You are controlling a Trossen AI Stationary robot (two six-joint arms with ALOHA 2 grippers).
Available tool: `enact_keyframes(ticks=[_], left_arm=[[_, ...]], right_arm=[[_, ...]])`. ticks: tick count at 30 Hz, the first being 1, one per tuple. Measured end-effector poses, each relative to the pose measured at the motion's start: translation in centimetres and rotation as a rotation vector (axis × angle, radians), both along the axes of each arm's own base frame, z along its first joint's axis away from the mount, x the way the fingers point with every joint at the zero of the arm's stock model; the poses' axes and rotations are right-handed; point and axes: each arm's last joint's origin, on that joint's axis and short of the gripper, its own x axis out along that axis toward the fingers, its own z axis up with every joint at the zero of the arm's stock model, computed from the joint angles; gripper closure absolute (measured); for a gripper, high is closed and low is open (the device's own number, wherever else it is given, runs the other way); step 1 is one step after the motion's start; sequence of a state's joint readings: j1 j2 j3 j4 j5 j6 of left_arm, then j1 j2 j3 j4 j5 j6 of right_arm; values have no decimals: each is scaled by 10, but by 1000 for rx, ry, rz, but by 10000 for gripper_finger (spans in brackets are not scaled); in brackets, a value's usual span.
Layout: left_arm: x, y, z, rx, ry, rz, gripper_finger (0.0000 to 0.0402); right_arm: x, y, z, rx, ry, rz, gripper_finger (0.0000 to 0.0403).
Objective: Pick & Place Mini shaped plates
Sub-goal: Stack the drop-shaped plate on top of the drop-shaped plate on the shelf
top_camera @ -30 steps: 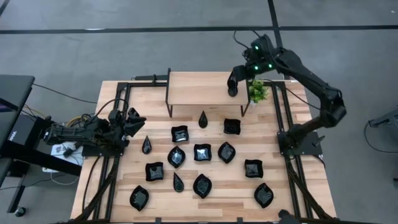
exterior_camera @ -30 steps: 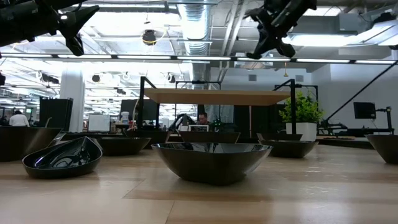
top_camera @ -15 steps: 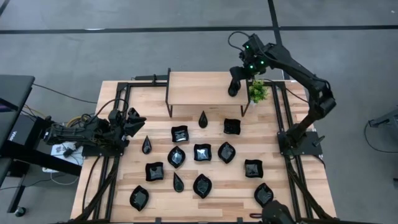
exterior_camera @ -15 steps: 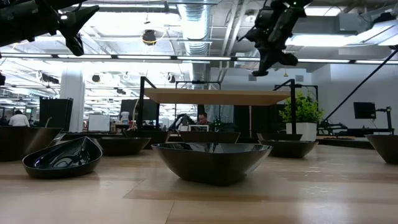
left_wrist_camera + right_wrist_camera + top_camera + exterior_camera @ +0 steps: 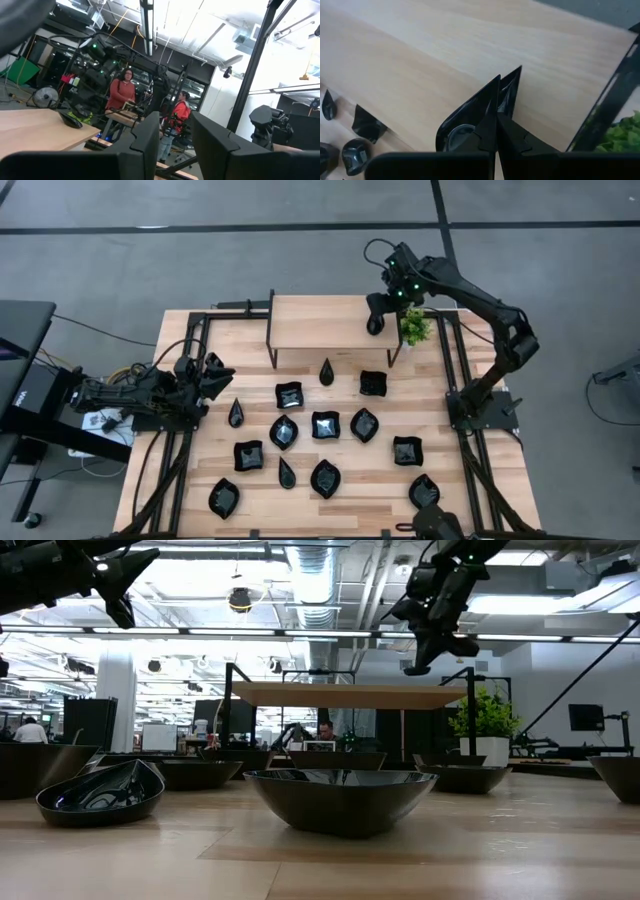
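The right tool (image 5: 495, 125), clamped on one plate (image 5: 470, 117), hangs over the bare shelf (image 5: 320, 320) at the worktop's far edge, while the left tool (image 5: 212, 373), fingers apart, waits at the left edge; thirteen plates (image 5: 325, 425) remain mid-worktop.

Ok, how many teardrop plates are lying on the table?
3: a teardrop plate before the shelf, another near the left arm, a third toward the front edge. None looks hidden.
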State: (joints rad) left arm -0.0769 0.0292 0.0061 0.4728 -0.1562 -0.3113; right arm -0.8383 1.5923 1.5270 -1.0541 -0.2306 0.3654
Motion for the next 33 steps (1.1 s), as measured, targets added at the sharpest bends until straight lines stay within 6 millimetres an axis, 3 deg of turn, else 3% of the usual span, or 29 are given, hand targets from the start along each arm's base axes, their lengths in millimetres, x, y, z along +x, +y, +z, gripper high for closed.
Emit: enact_keyframes(ticks=[20, 33], left_arm=[[0, 0, 0, 0, 0, 0, 290], [0, 0, 0, 0, 0, 0, 290]], right_arm=[[-3, -7, -22, 6, -1, -39, 403], [-3, -9, -21, -7, -25, -47, 403]])
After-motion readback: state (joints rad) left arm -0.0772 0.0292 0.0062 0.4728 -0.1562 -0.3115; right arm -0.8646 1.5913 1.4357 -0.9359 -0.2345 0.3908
